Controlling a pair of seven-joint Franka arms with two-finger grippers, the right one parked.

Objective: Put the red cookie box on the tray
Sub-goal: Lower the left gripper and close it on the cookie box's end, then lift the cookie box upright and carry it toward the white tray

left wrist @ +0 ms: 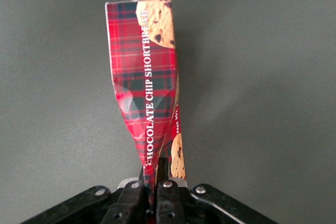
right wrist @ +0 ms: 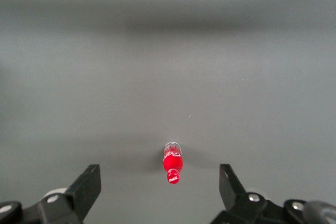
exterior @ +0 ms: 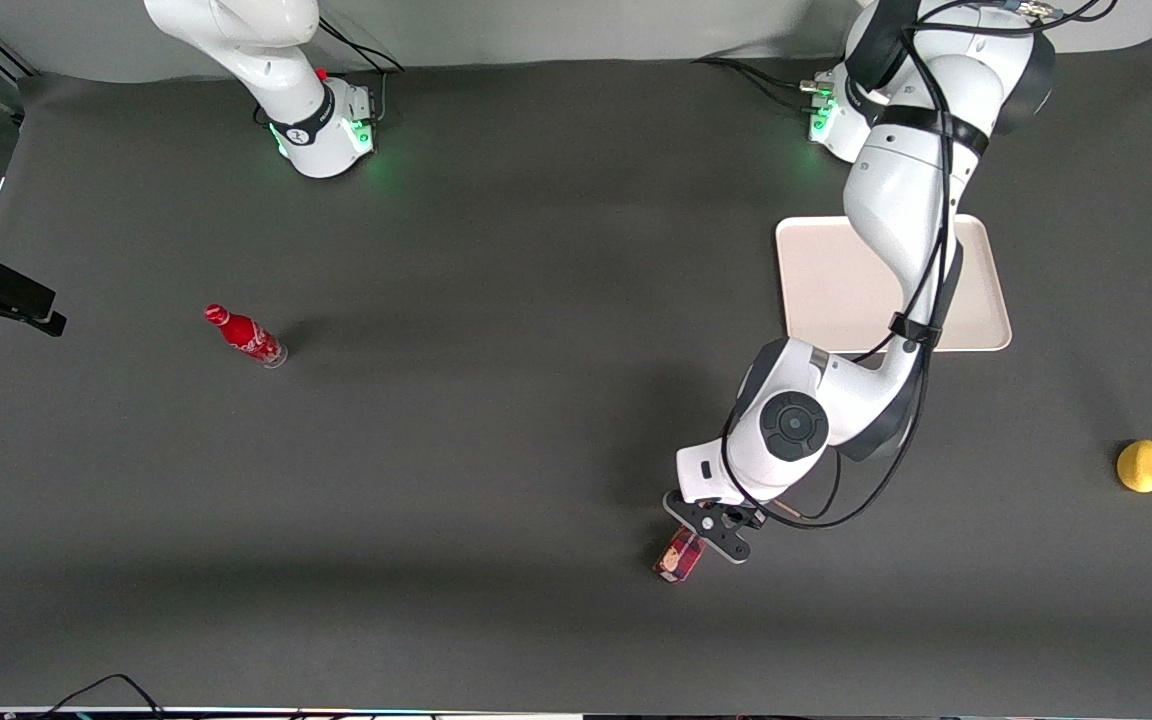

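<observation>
tray [exterior: 816, 290]: sits by the working arm's base, nothing on it yet
box [left wrist: 149, 87]: pinched at one end, well apart from the tray and nearer the front camera; carton looks crushed and twisted at the grip
gripper [left wrist: 156, 184]: clamped tight on the box's end
bottle [exterior: 244, 336]: way off toward the parked arm's end, not involved
risk: crumpled cardboard plus an end-only grip, so it could swing or slip out on the carry to the tray

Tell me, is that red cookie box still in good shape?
No, crumpled: the gripper is shut on the red cookie box, whose pinched end is crushed and twisted.
</observation>
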